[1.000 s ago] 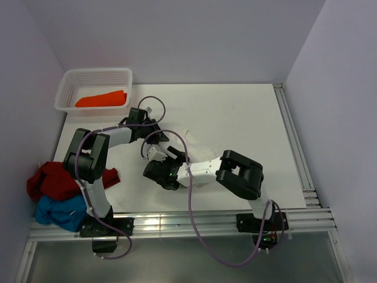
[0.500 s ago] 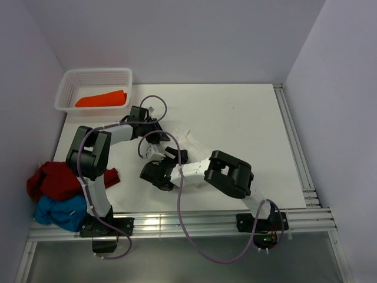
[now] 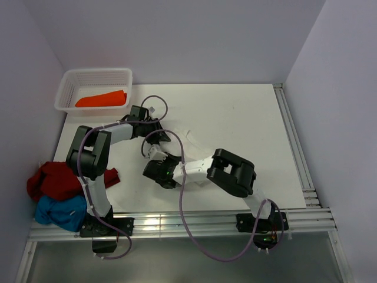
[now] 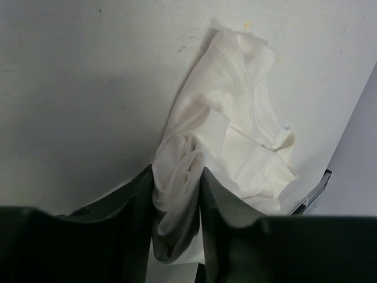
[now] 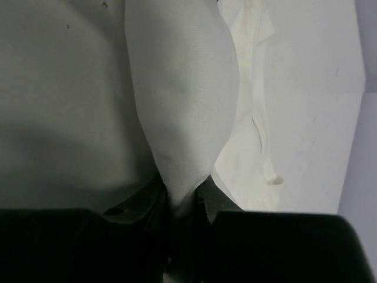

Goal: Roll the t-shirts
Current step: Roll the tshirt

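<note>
- The left claw (image 4: 177,191) is clenched on a bunched, partly wound end of the white t-shirt (image 4: 230,118). A thick wad of cloth is pinched between its two fingers.
- The right claw (image 5: 178,203) is likewise clenched on white cloth, with a smooth, taut fold rising from between its fingers.
- The white tee lies mid-bench (image 3: 235,118), held at two places. In the overhead view the left claw's grip sits at about 12 o'clock of the right claw's, the two quite near each other.
- From the left claw the loose body of the shirt trails away toward 1 o'clock in its wrist view. Seen from above, what shows of the cloth runs roughly from 10 to 4 o'clock and passes under the right forearm. No print is visible on it.
- My judgement is that the roll is barely begun. Most of the cloth is flat and unwound, so the coming move depends on both claws turning together along that long axis.
- The right arm lies across the shirt and could get in the way.
- The basket (image 3: 97,70) sits at 10 o'clock, well apart, with the orange tee (image 3: 101,99) inside.
- The red tee (image 3: 56,180) and the blue tee (image 3: 59,211) are heaped at 8 o'clock by the left base, clear of the work.
</note>
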`<state>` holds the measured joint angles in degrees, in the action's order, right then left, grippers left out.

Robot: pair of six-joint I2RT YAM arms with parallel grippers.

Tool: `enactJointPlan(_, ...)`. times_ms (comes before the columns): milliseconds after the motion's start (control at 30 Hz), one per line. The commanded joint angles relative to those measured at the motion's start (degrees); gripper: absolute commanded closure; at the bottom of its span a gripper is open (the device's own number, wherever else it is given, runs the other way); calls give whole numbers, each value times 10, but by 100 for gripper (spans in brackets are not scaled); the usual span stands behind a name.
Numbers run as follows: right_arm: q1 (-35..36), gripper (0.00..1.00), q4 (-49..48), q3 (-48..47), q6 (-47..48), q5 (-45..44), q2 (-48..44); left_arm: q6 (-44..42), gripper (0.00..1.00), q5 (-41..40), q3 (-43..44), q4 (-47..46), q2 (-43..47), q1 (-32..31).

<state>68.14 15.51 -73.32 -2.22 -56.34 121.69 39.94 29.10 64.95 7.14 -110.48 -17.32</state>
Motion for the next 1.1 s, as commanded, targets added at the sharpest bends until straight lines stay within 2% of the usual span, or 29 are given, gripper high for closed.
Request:
enactJointPlan(0, -18, 100, 2, 30, -33, 122, -54, -14, 59, 3, -8, 5, 39, 4)
enactJointPlan(100, -40, 100, -8, 52, -48, 218, -91, -9, 48, 5, -16, -1, 57, 9)
enactJointPlan(200, -76, 100, -21, 77, -68, 325, -123, 4, 30, 5, -38, -22, 89, 18)
enactJointPlan(233, -85, 100, -25, 84, -73, 349, -138, 8, 8, 7, -46, -42, 98, 25)
enactJointPlan(267, -93, 100, -31, 95, -77, 370, -146, 13, 2, 7, -61, -50, 106, 29)
enactJointPlan(500, -185, 100, -57, 131, -103, 610, -184, 15, 1, 3, -104, -97, 162, 43)
enactJointPlan(533, -200, 100, -61, 135, -107, 683, -186, 15, 1, 3, -111, -106, 166, 43)
enactJointPlan(567, -229, 100, -71, 144, -119, 713, -186, 16, 1, 5, -129, -119, 170, 43)
enactJointPlan(633, -260, 100, -85, 152, -129, 820, -180, 24, 1, 17, -149, -164, 178, 43)
enactJointPlan(767, -336, 100, -100, 144, -153, 952, -132, 34, 0, 18, -212, -250, 182, 34)
enactJointPlan(867, -358, 100, -106, 129, -170, 1000, -91, 43, 1, 2, -253, -323, 185, 25)
enactJointPlan(1067, -369, 100, -112, 121, -182, 1026, -62, 56, 1, -23, -302, -434, 174, 12)
